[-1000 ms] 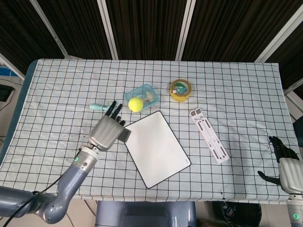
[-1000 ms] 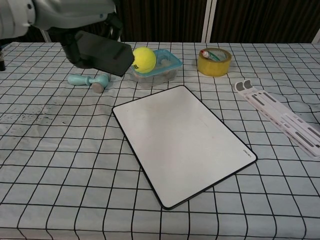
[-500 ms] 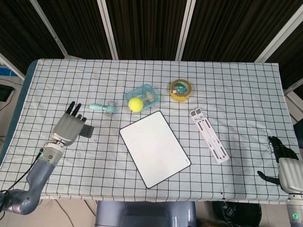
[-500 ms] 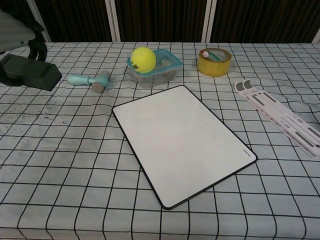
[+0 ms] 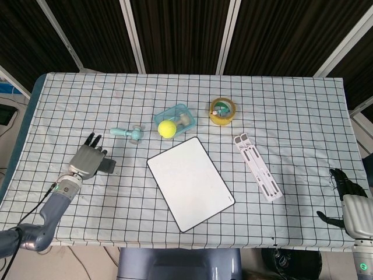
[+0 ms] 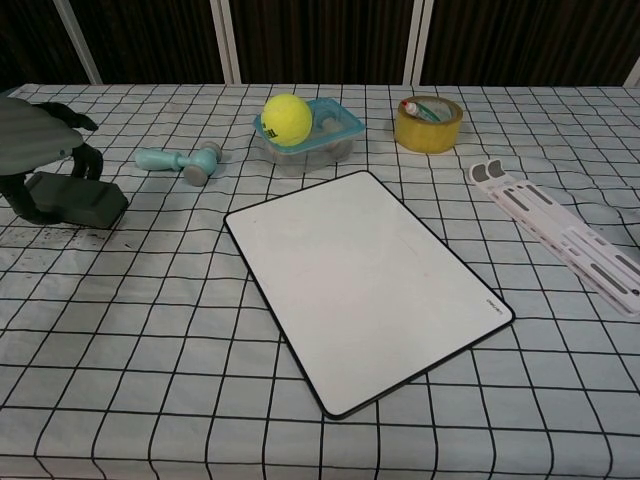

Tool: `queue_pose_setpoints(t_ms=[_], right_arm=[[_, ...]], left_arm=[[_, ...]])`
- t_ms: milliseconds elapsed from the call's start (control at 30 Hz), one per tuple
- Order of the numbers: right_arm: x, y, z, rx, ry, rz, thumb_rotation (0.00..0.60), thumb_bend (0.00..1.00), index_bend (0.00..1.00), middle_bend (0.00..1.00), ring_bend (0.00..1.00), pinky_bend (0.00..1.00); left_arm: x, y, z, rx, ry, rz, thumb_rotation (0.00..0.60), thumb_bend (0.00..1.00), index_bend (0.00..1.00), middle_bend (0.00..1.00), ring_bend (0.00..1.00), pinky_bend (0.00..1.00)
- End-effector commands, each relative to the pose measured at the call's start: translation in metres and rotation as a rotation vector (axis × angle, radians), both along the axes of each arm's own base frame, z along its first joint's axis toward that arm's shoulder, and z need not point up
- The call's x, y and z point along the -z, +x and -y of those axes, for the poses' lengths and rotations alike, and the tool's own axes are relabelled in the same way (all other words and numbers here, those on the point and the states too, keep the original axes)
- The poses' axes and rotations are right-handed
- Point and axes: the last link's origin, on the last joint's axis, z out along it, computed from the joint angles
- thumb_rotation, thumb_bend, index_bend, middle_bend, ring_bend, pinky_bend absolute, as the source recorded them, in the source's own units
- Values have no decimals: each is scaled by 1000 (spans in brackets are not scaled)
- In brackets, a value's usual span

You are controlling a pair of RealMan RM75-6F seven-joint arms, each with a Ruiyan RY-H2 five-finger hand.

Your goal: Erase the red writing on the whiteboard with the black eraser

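The whiteboard (image 5: 189,184) (image 6: 365,285) lies tilted in the middle of the table, and its surface shows plain white with no red marks that I can see. The black eraser (image 5: 107,165) (image 6: 82,201) sits low on the checkered cloth, well to the left of the board. My left hand (image 5: 87,158) (image 6: 36,150) grips it from above, with dark fingers down around its left end. My right hand (image 5: 351,201) hangs over the table near its bottom right corner with its fingers apart, holding nothing. The chest view does not show it.
A teal toy hammer (image 5: 127,132) (image 6: 180,160) lies behind the eraser. A yellow ball (image 5: 167,128) (image 6: 286,118) rests in a blue container (image 5: 184,114) (image 6: 341,131) behind the board. A yellow tape roll (image 5: 222,111) (image 6: 428,123) and a white folding stand (image 5: 258,167) (image 6: 560,235) are on the right.
My left hand carried the eraser from the board's left corner far to the left and lowered it to the cloth. The right hand has stayed still.
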Motion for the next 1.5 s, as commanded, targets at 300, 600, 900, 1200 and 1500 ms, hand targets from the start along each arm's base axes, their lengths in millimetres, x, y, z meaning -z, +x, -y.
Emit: queue_pose_setpoints(t_ms=[300,600,900,1200,1500], right_arm=[[0,0,0,0,1,1,600,71,59,99,200,213],[0,0,0,3,4,2,600,70,59,99,200,213],[-1,0,0,0,0,3,600,70,59,99,200,212],[-1,1,1,-7,-3,-5,600,71,59,99,200,213],[-1,1,0,-10,-4,-4,600,70,59,99,200,213]], left_arm=[[20,10,-2,12,-6,-12,600,279,349,378,0,6],[17,11,8,-27,-29,-49,600,143,53,130,0,6],[-33,31,32,10,65,31,600,142,33,103,0,6],[-95,27,85,5,140,119,600,142,0,75,0,24],[-123,3,127,5,174,167,600,137,0,70,0,1]])
